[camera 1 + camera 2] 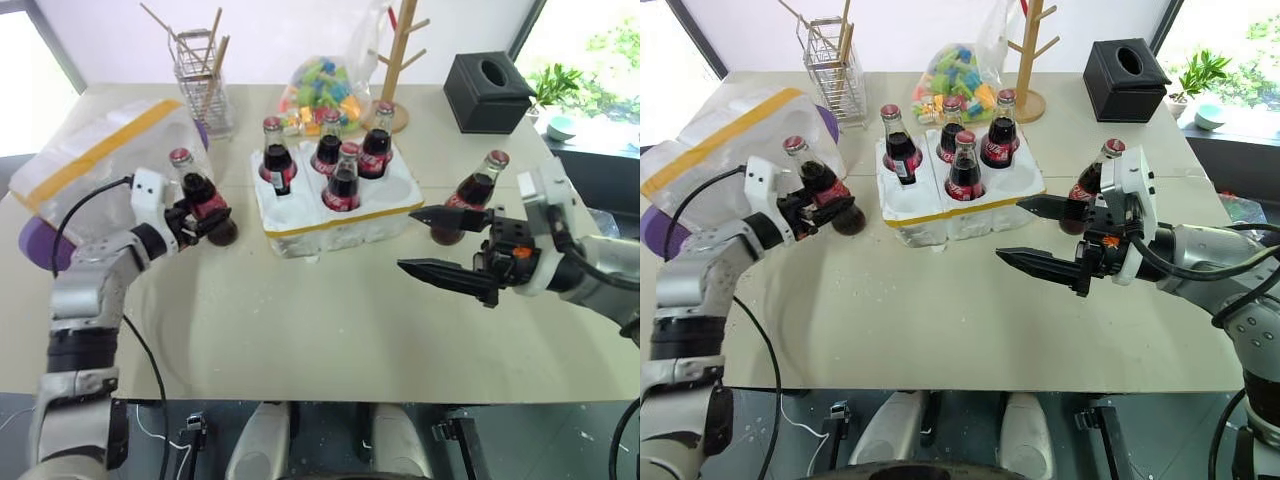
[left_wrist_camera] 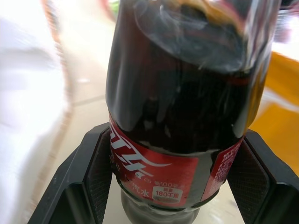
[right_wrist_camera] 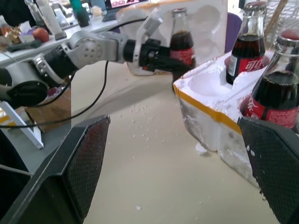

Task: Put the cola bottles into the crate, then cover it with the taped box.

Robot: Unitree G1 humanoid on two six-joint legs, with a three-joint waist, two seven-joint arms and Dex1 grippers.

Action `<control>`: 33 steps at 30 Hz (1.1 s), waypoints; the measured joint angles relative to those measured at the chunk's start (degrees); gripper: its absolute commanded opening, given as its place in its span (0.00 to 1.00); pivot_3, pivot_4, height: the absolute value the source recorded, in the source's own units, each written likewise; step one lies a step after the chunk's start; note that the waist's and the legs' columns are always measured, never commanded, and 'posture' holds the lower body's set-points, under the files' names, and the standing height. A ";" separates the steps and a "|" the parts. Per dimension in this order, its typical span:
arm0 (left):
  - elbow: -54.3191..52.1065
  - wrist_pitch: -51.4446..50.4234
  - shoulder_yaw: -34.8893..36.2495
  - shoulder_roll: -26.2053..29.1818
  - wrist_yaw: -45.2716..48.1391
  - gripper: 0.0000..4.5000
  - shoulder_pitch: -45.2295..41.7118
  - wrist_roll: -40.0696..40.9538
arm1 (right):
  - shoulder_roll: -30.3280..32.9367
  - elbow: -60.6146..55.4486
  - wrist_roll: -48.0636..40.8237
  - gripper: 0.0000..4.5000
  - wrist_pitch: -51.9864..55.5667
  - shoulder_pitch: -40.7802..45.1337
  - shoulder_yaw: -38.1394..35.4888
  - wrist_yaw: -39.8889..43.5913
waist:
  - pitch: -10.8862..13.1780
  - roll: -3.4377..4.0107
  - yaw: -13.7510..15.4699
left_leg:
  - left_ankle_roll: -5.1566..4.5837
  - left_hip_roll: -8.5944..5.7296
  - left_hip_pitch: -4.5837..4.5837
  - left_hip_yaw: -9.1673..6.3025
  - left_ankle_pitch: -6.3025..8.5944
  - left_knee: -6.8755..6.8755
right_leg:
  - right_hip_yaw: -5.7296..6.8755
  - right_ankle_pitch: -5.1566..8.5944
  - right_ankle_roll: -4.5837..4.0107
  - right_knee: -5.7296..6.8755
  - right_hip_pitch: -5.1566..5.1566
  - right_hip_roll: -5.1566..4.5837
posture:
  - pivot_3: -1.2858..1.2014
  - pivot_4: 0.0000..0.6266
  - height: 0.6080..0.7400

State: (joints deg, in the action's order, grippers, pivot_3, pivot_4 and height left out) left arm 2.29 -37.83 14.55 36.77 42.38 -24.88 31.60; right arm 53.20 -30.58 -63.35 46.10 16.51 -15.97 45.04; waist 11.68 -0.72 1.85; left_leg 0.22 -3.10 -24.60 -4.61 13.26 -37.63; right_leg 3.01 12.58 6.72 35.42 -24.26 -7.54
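Left wrist view | glass cola bottle [image 2: 187, 93] | ribbed black pads [image 2: 100, 172]

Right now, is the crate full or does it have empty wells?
Not full: the crate holds four cola bottles; two others stand outside on the table.

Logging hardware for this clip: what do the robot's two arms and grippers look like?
Both arms are silver-grey metal with black joint bands. Each wrist carries a white boxy camera housing. The left gripper and the right gripper have black, tapering jaws with mesh-textured inner pads; the right shows a small orange mark. Black cables loop along both forearms.
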 measured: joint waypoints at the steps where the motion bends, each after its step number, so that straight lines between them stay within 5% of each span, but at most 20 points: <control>1: -2.18 -2.89 1.20 1.30 1.62 0.62 0.18 3.50 | 0.01 0.01 0.01 1.00 0.15 -0.30 -0.09 -0.11 | 0.02 -0.02 0.00 | 0.00 0.01 -0.03 -0.03 0.00 0.00 | 0.00 0.00 0.00 0.04 -0.04 0.00 | 0.52 0.24 1.00; 5: -9.06 -11.07 6.25 6.76 6.95 0.62 -3.39 15.49 | 0.02 -0.05 -0.01 1.00 0.34 -0.50 -0.17 -0.32 | 0.04 0.00 0.59 | 0.03 -0.03 -0.04 -0.06 -0.02 -0.04 | 0.02 0.01 -0.02 0.05 0.00 0.00 | 0.52 0.24 1.00; 9: -8.78 -11.45 3.30 7.38 9.51 0.62 -15.00 17.17 | 0.03 -0.20 -0.02 1.00 0.41 -0.77 -0.49 -1.06 | 0.04 0.00 0.57 | 0.08 -0.07 0.11 0.00 -0.06 -0.27 | 0.05 0.04 -0.08 -0.05 0.37 -0.01 | 0.52 0.24 1.00; 17: 4.86 -0.98 -13.10 -0.11 14.29 0.62 -20.12 4.27 | 0.00 -1.85 -0.25 1.00 0.48 -3.25 -2.52 -3.71 | 0.03 0.02 0.24 | 0.05 -0.02 0.16 0.13 -0.05 -0.24 | 0.00 -0.10 0.01 -0.03 0.31 0.21 | 0.52 0.24 1.00; 32: 17.11 11.22 -18.26 -6.64 16.40 0.62 -22.71 -9.12 | -0.05 -4.09 -1.02 1.00 0.77 -6.89 -5.07 -6.43 | 0.05 0.01 0.33 | 0.03 0.05 0.08 0.10 -0.04 -0.24 | -0.17 -0.12 -0.01 -0.02 0.18 0.26 | 0.52 0.24 1.00; 33: 17.66 11.81 -18.27 -7.25 16.09 0.73 -22.70 -9.83 | -0.05 -4.09 -0.97 1.00 0.77 -6.79 -5.03 -6.42 | 0.05 0.01 0.34 | 0.03 0.04 0.08 0.10 -0.04 -0.24 | -0.17 -0.12 0.00 -0.02 0.18 0.26 | 0.52 0.24 1.00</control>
State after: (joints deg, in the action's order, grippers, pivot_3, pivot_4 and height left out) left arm 19.95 -26.02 -3.72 29.52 58.47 -47.57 21.77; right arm 53.15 -34.67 -64.32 46.87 9.71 -21.00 38.61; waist 11.73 -0.71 2.19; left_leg 0.25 -3.05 -24.52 -4.50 13.22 -37.87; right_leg 2.84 12.46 6.71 35.41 -24.08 -7.28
